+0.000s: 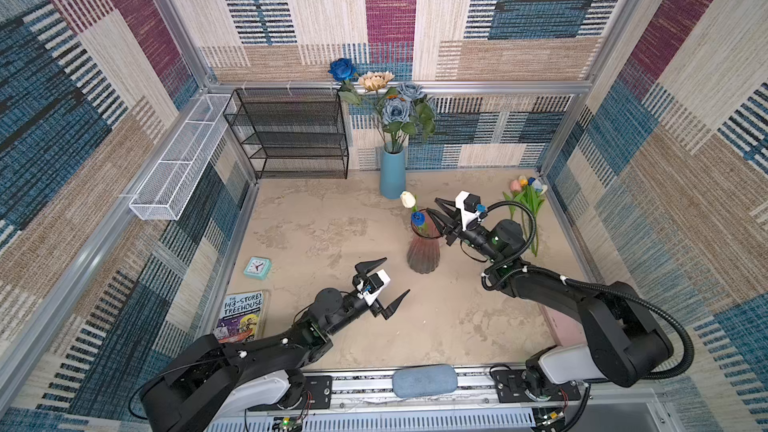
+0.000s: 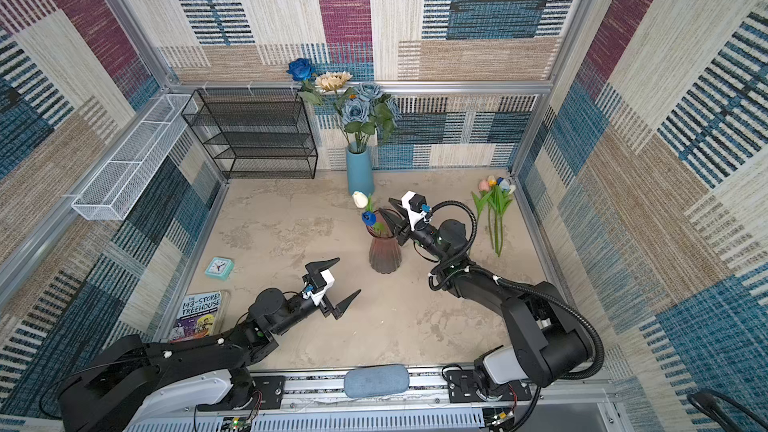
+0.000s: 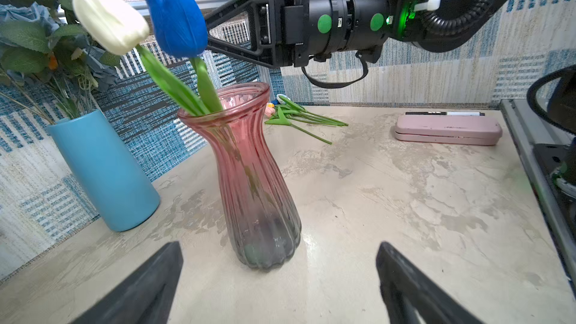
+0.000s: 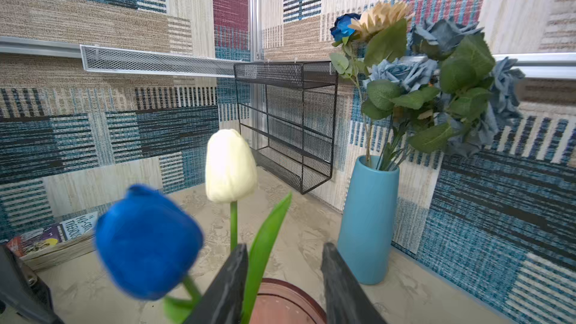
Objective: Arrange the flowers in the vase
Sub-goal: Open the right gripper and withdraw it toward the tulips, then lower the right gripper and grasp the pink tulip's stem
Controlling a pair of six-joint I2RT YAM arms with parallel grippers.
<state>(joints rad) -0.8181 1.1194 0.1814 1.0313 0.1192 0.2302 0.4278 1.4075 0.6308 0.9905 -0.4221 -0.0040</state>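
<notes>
left gripper [image 1: 395, 277] low, jaws spread wide; right gripper [image 1: 432, 205] raised, reaching toward middle, jaws partly apart

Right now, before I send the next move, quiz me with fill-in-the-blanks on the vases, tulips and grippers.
The right gripper hangs at the rim of the ____ glass vase.
That vase holds a white tulip and a ____ tulip.
The left gripper has its jaws ____.
The spare tulips lie on the ____.
Missing words: pink; blue; open; table.
</notes>
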